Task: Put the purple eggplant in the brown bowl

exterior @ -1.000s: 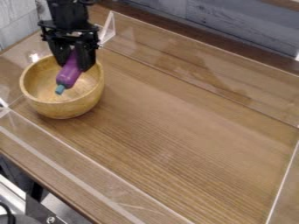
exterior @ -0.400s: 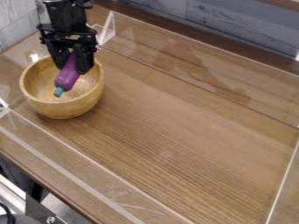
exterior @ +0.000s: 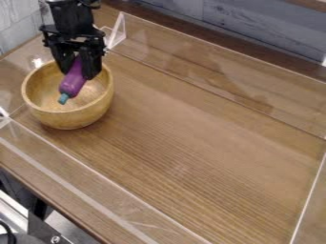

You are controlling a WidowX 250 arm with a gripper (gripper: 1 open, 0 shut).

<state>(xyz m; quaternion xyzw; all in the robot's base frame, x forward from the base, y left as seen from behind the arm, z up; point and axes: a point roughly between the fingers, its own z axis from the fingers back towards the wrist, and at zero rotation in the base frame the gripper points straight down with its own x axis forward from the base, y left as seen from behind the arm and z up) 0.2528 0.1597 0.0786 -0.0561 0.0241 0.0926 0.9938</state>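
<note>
The brown bowl (exterior: 51, 112), round and light wood with a thick rim, sits at the left of the wooden table. Directly over its middle hangs my black gripper (exterior: 79, 64), pointing down and shut on the upper end of the purple eggplant (exterior: 75, 80). The glossy eggplant dangles tilted, its teal stem tip (exterior: 65, 97) lowest and down inside the bowl's opening. I cannot tell whether the tip touches the bowl's floor.
Clear acrylic walls (exterior: 192, 48) fence the tabletop on all sides. A grey plank wall (exterior: 254, 19) stands behind. The wood surface (exterior: 204, 143) stretches to the right of the bowl.
</note>
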